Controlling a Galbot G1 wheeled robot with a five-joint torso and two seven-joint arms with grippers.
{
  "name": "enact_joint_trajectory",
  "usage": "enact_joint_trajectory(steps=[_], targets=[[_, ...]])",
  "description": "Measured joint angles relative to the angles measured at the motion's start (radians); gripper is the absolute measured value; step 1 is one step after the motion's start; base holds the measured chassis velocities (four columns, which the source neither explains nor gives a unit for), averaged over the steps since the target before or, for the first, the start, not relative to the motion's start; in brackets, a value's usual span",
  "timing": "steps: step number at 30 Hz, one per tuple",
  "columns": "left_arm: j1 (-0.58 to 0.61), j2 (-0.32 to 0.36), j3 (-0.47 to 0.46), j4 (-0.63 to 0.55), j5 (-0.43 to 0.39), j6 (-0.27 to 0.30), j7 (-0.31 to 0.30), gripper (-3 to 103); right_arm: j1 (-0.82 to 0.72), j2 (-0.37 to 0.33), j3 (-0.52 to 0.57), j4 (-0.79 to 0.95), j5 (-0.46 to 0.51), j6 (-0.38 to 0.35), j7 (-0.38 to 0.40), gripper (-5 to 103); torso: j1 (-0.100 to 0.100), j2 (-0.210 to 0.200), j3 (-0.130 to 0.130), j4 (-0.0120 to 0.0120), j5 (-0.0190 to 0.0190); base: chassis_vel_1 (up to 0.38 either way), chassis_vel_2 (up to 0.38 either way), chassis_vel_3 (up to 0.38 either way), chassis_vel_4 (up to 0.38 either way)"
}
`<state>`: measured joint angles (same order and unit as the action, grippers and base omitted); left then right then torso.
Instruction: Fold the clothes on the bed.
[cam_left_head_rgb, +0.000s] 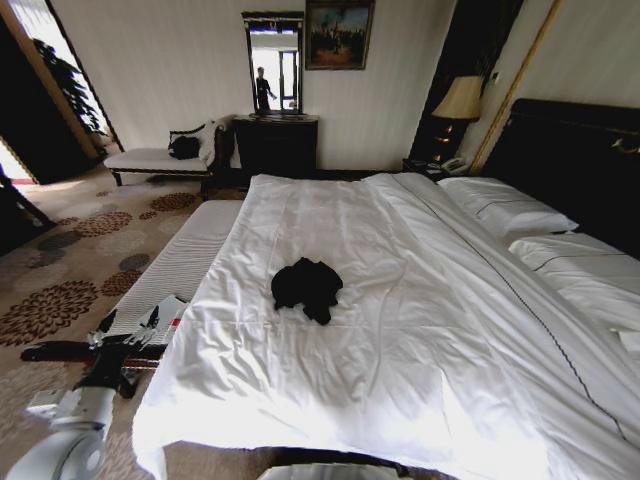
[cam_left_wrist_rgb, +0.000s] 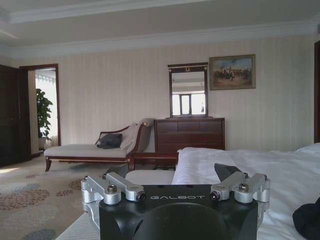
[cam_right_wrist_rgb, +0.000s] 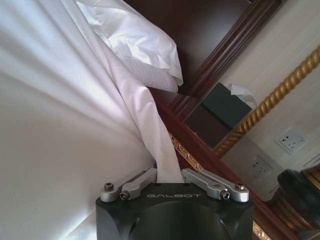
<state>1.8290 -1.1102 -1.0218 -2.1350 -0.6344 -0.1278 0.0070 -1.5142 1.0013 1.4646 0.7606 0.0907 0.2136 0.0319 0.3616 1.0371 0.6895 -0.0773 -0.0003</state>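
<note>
Lying crumpled mid-mattress: black soft-fabric T-shirt (cam_left_head_rgb: 306, 288) on large white-sheeted bed (cam_left_head_rgb: 420, 330). Left gripper (cam_left_head_rgb: 135, 325) fingers apart, beside bed's left edge, over white-cushioned bench (cam_left_head_rgb: 180, 262). Right gripper (cam_right_wrist_rgb: 175, 182) fingers closed, beside white duvet.

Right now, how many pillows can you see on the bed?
2, both at the headboard end on the bed's right side: one nearer the lamp, one closer to me. More may lie past the picture's edge.
</note>
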Motion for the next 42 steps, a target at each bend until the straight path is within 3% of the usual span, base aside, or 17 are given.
enact_joint_trajectory(steps=[9,11,12,15,17,24,26,30,32,36,39,42], targets=[[0.014,-0.004,-0.001,-0.018,0.015,0.003,0.0,99,0.074,0.013,-0.076,-0.038,-0.003,0.044,0.025,1,0.0,0.0,0.0,0.0009,0.0005,0.0,0.0,0.0,0.0],[0.02,0.001,-0.012,-0.021,0.011,0.003,0.0,96,0.078,0.017,-0.078,-0.038,-0.033,0.055,0.041,11,0.0,0.0,0.0,0.0017,0.0005,0.0,0.0,0.0,0.0],[0.02,0.001,-0.012,-0.021,0.011,0.003,0.0,96,0.078,0.017,-0.078,-0.038,-0.033,0.055,0.041,11,0.0,0.0,0.0,0.0017,0.0005,0.0,0.0,0.0,0.0],[0.024,0.002,-0.018,-0.022,0.008,0.004,0.0,100,0.077,0.017,-0.057,-0.039,-0.058,0.055,0.087,27,0.0,0.0,0.0,0.0018,0.0002,0.0,0.0,0.0,0.0],[0.025,0.001,-0.017,-0.022,0.008,0.004,0.0,100,0.074,0.017,-0.052,-0.037,-0.06,0.055,0.09,27,0.0,0.0,0.0,0.002,0.0003,0.0,0.0,0.0,0.0],[0.015,-0.003,-0.001,-0.017,0.015,0.004,0.0,100,0.034,0.028,-0.012,0.0,-0.05,0.054,0.091,60,0.0,0.0,0.0,0.0017,0.0002,0.0,0.0,0.0,0.0],[0.013,-0.003,0.0,-0.017,0.015,0.004,0.0,100,0.03,0.031,-0.008,0.007,-0.047,0.054,0.091,60,0.0,0.0,0.0,0.0017,0.0002,0.0,0.0,0.0,0.0],[0.009,-0.002,0.002,-0.014,0.015,0.004,0.0,100,-0.004,0.057,0.028,0.079,-0.029,0.057,0.089,82,0.0,0.0,0.0,0.0018,0.0005,0.0,0.0,0.0,0.0],[0.01,-0.002,0.002,-0.014,0.015,0.004,0.0,100,-0.02,0.067,0.041,0.112,-0.023,0.062,0.087,82,0.0,0.0,0.0,0.0019,0.0005,0.0,0.0,0.0,0.0],[0.021,-0.008,-0.001,-0.017,0.019,0.004,0.0,100,-0.109,0.122,0.087,0.268,0.019,0.099,0.05,99,0.0,0.0,0.0,0.0009,0.0003,0.0,0.0,0.0,0.0],[0.028,-0.013,-0.004,-0.023,0.022,0.003,0.0,100,-0.136,0.135,0.094,0.332,0.045,0.113,0.032,100,0.0,0.0,0.0,0.0011,0.0001,0.0,0.0,0.0,0.0],[0.037,-0.024,-0.008,-0.036,0.031,0.003,0.0,100,-0.179,0.164,0.098,0.473,0.119,0.178,-0.071,100,0.0,0.0,0.0,0.0024,0.0002,0.0,0.0,0.0,0.0]])
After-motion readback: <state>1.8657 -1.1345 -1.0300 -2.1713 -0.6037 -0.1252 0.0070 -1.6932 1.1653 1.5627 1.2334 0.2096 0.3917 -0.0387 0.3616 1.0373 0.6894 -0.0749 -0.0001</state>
